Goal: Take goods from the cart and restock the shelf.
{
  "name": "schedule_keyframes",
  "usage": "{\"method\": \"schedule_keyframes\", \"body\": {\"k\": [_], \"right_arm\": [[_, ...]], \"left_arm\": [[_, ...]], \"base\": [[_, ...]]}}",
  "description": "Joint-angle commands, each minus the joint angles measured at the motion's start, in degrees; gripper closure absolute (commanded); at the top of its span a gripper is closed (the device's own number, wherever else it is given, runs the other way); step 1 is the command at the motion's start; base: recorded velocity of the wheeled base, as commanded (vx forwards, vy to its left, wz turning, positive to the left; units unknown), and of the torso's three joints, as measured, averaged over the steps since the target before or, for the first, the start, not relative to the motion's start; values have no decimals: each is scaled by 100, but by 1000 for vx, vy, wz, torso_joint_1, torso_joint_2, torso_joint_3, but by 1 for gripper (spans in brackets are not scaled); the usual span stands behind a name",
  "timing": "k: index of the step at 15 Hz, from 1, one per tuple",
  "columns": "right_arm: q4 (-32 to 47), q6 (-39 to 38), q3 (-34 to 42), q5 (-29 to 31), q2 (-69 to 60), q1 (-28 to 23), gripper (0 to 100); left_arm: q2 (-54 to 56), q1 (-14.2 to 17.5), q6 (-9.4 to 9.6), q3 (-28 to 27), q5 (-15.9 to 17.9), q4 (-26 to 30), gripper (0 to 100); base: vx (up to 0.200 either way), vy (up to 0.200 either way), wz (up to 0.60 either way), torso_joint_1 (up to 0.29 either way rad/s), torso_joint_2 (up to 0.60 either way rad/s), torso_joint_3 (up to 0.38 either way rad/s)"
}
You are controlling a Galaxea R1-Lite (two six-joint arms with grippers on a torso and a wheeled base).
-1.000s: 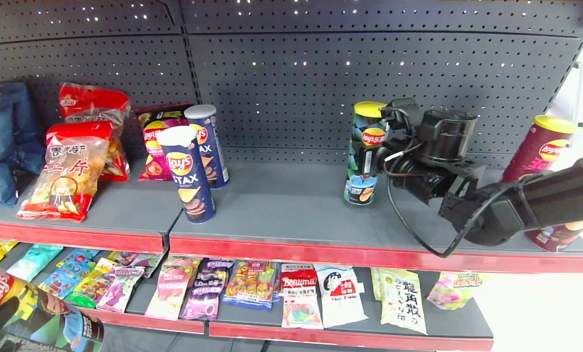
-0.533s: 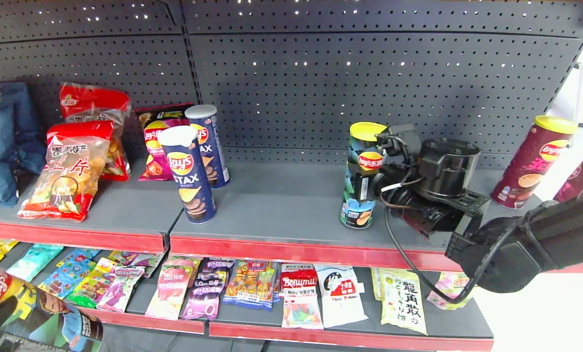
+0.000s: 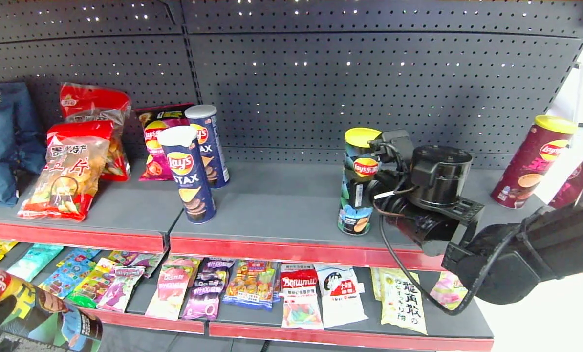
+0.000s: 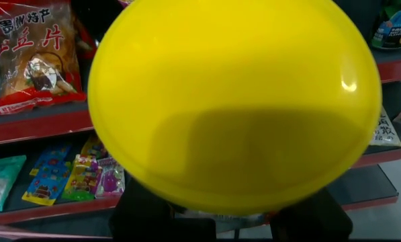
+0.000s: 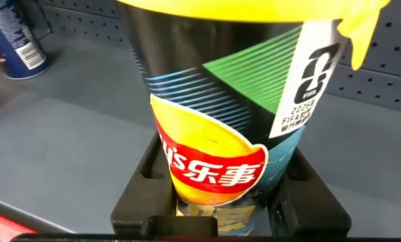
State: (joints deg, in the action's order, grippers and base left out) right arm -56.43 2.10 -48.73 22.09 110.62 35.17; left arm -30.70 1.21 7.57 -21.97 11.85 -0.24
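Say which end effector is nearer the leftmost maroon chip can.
Right. The right end effector, gripping a black chip can, is left of the maroon chip can; the left end effector is far left, below the shelf.

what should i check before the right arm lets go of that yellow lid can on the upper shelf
1. Right tool shut around the can: ok.
2. Can upright: ok.
3. Can base resting on the upper shelf: cannot tell.
4. Base set back from the red front lip: not ok, it looks close.
5. Blue cans and maroon cans apart from it: ok.
6. Left tool gripping the second can: ok.
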Motion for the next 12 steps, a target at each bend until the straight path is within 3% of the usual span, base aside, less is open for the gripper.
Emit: {"method": "schedule_keyframes", "body": {"k": [1, 12], "right_arm": [[0, -60, -5, 67, 21, 51, 100], [0, -157, 276, 419, 21, 297, 100]], "left_arm": [[2, 2, -1, -9, 2, -2, 100], [2, 2, -10, 26, 2, -2, 100]], "base": [[0, 0, 0, 0, 0, 0], [0, 0, 0, 0, 0, 0]]}}
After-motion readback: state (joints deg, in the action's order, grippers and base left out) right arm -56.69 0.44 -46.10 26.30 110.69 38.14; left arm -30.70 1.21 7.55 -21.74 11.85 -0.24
